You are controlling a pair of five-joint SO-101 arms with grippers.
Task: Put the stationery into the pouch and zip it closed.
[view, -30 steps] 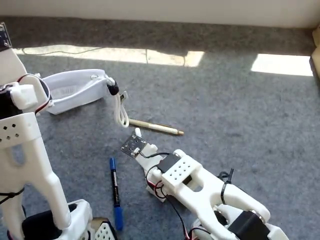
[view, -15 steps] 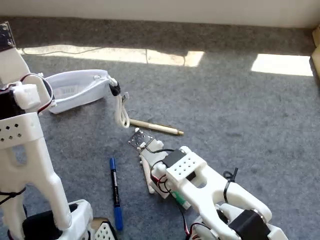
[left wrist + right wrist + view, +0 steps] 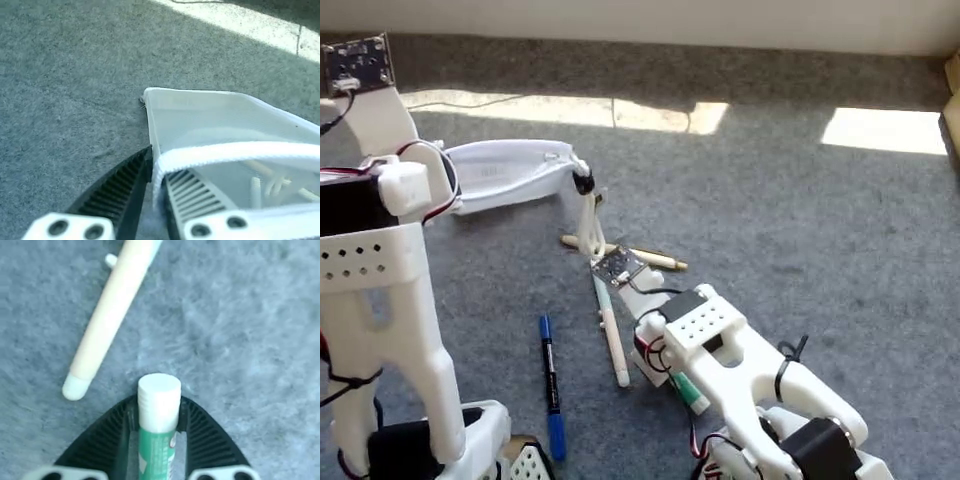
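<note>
The grey table covering [image 3: 800, 220] is rough, matt, felt-like cloth. The white zip pouch [image 3: 200, 115] is fine, translucent mesh fabric. The green-and-white glue stick [image 3: 159, 410] and the cream pen [image 3: 112, 310] are smooth plastic.

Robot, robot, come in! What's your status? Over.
Left gripper shut on pouch rim. Right gripper shut on glue stick. White pen lies just ahead, blue pen and tan pen loose.
</note>
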